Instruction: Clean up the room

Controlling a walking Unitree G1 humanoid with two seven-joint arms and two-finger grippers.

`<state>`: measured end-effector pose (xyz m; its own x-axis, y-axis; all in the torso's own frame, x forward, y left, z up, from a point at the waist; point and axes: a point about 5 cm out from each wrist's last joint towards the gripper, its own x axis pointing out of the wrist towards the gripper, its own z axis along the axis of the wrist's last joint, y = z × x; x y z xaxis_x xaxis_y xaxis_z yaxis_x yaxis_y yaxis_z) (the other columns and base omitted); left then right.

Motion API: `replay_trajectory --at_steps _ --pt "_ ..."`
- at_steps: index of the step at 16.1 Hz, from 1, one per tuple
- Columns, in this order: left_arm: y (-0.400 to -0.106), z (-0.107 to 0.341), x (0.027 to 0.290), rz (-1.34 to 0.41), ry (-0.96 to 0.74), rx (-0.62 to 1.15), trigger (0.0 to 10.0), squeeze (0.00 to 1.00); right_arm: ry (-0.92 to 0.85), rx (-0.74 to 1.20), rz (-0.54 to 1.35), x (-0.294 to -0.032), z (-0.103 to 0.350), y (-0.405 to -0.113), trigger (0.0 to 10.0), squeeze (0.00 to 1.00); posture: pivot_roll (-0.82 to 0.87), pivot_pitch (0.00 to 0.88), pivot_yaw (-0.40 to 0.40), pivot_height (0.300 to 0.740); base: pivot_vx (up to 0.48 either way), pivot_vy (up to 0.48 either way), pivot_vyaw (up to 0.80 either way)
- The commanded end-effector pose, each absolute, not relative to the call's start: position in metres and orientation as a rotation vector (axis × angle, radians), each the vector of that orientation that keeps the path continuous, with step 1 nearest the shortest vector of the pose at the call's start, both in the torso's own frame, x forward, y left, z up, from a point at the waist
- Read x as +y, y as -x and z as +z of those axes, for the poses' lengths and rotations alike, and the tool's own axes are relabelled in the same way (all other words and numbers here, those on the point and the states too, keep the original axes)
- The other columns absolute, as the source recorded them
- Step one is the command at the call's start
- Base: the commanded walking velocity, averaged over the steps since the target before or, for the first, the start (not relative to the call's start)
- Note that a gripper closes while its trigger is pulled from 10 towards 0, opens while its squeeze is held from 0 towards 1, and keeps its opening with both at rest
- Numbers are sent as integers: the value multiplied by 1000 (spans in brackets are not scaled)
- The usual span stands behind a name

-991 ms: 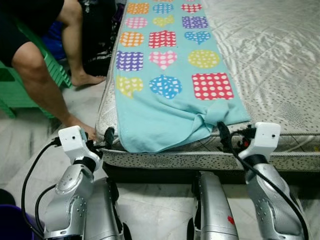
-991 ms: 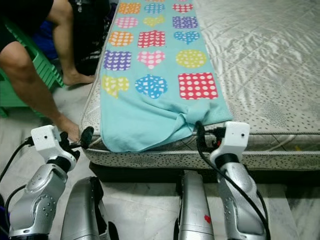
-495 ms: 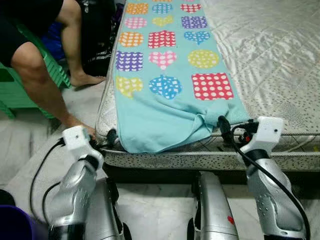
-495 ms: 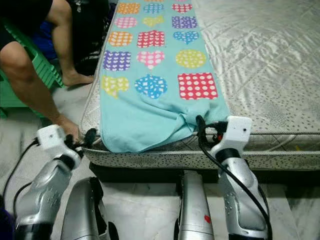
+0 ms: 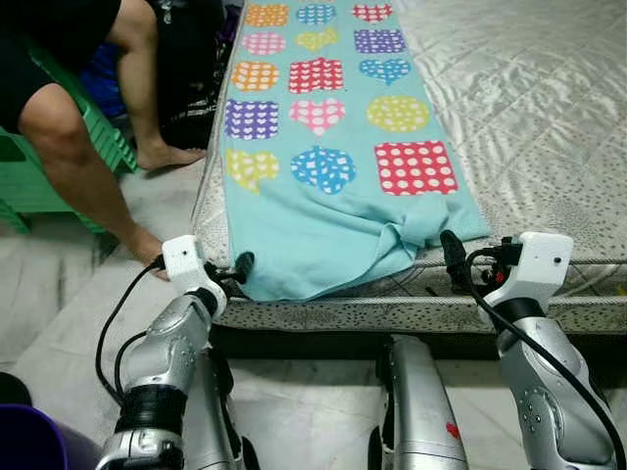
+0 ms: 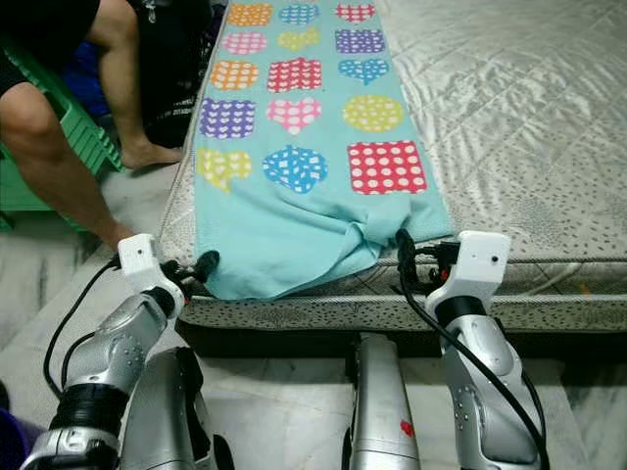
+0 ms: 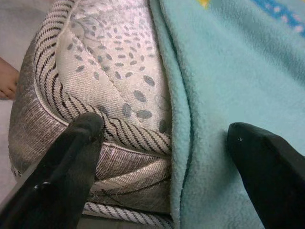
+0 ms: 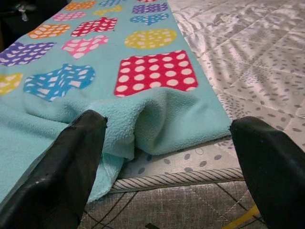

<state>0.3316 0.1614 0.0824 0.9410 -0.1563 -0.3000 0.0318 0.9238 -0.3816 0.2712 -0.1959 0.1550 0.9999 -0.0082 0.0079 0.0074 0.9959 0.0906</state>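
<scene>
Now the turquoise blanket (image 5: 333,186) with coloured dotted patches lies along the mattress (image 5: 529,127), filling the middle of the frame, its near hem bunched and draped over the mattress edge. Left gripper (image 5: 238,269) sits at lower left, right at the blanket's near corner, fingers (image 7: 62,167) apart, straddling hem and mattress piping. Right gripper (image 5: 453,257) hovers at lower right by the other corner, fingers (image 8: 62,171) wide apart. Upper left, a person's legs (image 5: 78,147) beside a green chair (image 5: 29,171).
</scene>
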Motion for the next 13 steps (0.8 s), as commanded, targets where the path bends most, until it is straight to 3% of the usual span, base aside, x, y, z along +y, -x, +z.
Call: replay_trajectory --at_steps 1,2,3,13 --pt "-326 64 155 -142 377 432 9451 0 -82 -16 4 -194 159 -268 10000 0 -170 144 52 472 0 0 0" --pt "-325 62 156 -140 375 441 3686 0 -78 -15 8 -193 158 -267 10000 0 -170 144 52 472 0 0 0" --pt "-326 59 158 -135 386 452 0 0 -78 -13 10 -193 158 -267 10000 0 -168 144 52 472 0 0 0" --pt "-339 64 168 -136 340 449 0 0 -67 -15 -6 -193 158 -270 10000 0 -165 146 54 472 0 0 0"
